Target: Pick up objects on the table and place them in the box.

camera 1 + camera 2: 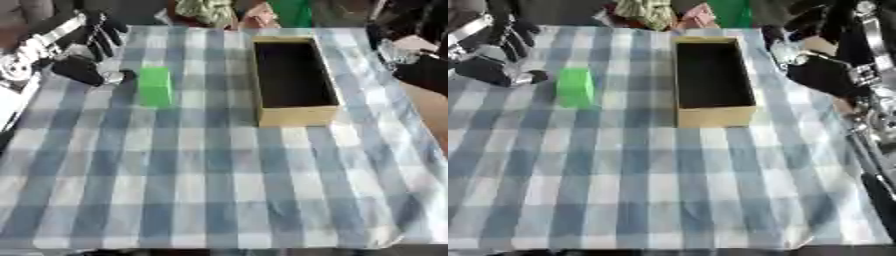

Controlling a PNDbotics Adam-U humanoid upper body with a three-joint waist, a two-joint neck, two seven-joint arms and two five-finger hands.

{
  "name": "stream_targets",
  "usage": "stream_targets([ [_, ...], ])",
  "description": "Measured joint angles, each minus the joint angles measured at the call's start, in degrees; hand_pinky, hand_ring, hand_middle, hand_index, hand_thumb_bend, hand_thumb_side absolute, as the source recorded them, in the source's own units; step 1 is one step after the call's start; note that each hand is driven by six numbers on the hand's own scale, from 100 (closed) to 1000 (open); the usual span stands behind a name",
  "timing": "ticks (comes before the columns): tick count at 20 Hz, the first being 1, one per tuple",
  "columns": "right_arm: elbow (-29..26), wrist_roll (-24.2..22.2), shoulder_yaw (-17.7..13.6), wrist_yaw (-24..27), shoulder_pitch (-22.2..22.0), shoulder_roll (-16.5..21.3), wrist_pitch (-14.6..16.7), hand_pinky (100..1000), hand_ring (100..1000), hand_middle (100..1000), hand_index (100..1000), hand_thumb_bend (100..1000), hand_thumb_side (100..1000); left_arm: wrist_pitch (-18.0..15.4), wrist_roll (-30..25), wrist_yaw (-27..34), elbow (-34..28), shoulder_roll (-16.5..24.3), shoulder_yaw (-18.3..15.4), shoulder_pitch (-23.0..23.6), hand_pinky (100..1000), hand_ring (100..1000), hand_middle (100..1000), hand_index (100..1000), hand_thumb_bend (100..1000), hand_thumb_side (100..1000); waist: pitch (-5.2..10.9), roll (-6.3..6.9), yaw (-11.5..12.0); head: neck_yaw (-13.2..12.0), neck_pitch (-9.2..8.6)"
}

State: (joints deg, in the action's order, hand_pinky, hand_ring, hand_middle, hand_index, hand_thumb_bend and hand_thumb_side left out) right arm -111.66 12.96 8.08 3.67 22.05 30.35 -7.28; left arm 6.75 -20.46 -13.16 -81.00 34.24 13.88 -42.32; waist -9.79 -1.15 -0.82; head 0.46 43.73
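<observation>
A bright green block (156,86) stands on the blue-and-white checked cloth, left of centre at the back. To its right is a tan open box (296,116), long and narrow, with a dark inside where nothing shows. My left hand (85,64) hovers just left of the block at the table's far left, open, with its black fingers (108,34) pointing away and its thumb close to the block's upper left corner. My right hand (826,74) is beyond the box's right side near the table's right edge, open and holding nothing.
The checked cloth (219,190) covers the whole table. At the far edge lie a crumpled patterned thing (206,10), something pink (259,19) and something green (290,12). My right arm's silver joints (877,125) run down the right edge.
</observation>
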Motion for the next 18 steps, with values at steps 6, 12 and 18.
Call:
stream_targets([
  [6,0.0,0.1,0.0,0.0,-0.3,0.0,0.1,550,582,578,765,353,100,0.1,-0.1,0.0,0.0,0.0,0.0,0.5,525,561,595,783,565,100,0.16,0.05,0.1,0.2,0.0],
  [12,0.0,0.1,0.0,0.0,-0.4,-0.2,0.1,550,582,579,766,319,100,0.3,-0.4,-0.1,-0.2,0.0,0.2,0.5,548,591,617,787,580,100,0.26,0.06,0.2,0.2,0.0],
  [18,0.0,0.1,0.0,0.0,-0.4,-0.3,0.1,550,582,579,766,315,100,-0.2,-2.4,-3.6,0.9,0.0,1.2,-1.0,590,626,656,801,620,100,0.3,-0.01,0.2,0.2,0.0],
])
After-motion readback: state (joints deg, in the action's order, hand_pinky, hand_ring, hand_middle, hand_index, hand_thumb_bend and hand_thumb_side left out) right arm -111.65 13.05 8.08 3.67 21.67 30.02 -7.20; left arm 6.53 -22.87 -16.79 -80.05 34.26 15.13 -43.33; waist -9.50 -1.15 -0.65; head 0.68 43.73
